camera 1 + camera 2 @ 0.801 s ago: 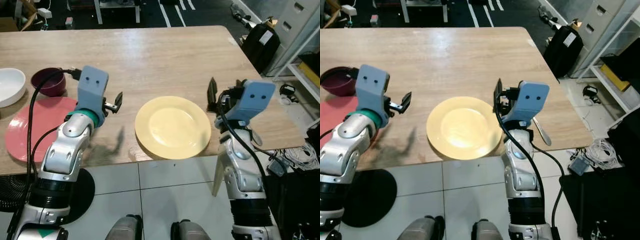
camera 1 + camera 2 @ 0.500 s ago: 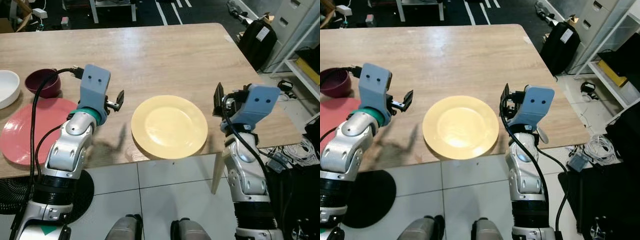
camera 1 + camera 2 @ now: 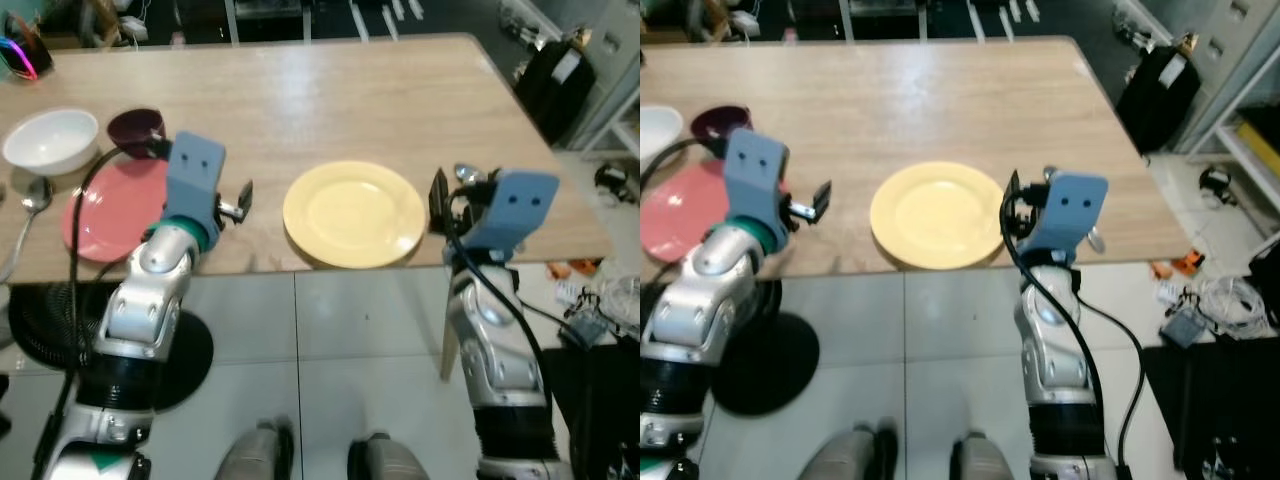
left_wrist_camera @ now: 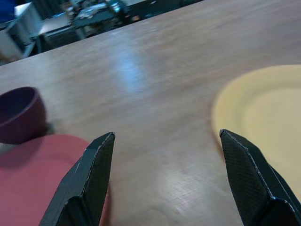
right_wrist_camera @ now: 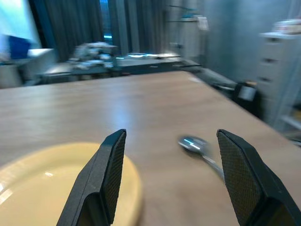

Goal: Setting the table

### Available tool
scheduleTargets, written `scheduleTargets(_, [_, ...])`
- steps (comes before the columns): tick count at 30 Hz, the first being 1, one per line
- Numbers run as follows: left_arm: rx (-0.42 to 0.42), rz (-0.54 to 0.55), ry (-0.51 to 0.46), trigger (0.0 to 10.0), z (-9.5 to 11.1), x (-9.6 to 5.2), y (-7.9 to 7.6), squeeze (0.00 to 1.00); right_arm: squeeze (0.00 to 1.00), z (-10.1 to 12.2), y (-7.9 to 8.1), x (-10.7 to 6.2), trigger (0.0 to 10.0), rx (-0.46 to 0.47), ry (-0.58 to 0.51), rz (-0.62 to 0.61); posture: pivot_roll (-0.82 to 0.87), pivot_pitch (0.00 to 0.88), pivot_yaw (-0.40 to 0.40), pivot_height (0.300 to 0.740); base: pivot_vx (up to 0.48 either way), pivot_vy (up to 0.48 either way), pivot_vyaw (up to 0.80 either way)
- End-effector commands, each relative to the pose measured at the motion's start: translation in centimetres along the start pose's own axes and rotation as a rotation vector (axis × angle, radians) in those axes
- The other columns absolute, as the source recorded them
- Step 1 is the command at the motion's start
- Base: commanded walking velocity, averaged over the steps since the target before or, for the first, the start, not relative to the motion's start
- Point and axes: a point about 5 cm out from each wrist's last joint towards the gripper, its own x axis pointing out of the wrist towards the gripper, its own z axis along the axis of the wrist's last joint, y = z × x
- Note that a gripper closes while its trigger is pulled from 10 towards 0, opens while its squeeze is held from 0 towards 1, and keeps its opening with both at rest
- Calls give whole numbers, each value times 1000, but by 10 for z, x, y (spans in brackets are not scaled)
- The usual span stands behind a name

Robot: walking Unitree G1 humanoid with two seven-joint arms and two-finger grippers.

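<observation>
A yellow plate [image 3: 354, 213] lies near the front edge of the wooden table [image 3: 330, 90]. To its left are a pink plate [image 3: 110, 205], a dark purple bowl [image 3: 135, 127], a white bowl [image 3: 52, 138] and a spoon [image 3: 30, 205]. Another spoon [image 5: 200, 150] lies right of the yellow plate. My left gripper [image 4: 165, 134] is open and empty, hovering between the pink and yellow plates. Just right of the yellow plate, beside the second spoon, my right gripper [image 5: 171, 133] is also open and empty.
A black bag [image 3: 558, 75] and grey cabinets stand right of the table. Cables [image 3: 610, 300] lie on the tiled floor at the right. A black round base [image 3: 190, 350] sits on the floor under the table's left front.
The camera has pulled back from the table, so more of its left end, with the white bowl and a spoon, has come into view. Both grippers stay open and empty.
</observation>
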Motion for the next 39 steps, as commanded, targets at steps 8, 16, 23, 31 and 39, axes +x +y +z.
scheduleTargets(8, [13,0,16,10000,-4,0,1,0,0,-4,1,-3,10000,-9,21,-1,-7,0,73,740,-366,0,0])
scheduleTargets(16, [14,-1,14,10000,-4,1,0,0,0,-4,1,-3,10000,-12,23,-1,-7,0,73,740,-364,0,0])
scheduleTargets(23, [13,-3,12,10000,-4,2,0,0,0,-4,1,-3,10000,-13,25,0,-7,0,74,740,-363,0,0])
scheduleTargets(31, [14,-4,9,10000,-3,3,0,0,0,-5,2,-3,10000,-14,27,1,-6,0,76,740,-360,0,0])
scheduleTargets(39, [16,-6,8,10000,-3,4,0,0,0,-5,2,-3,10000,-15,28,0,-6,0,78,740,-357,0,0])
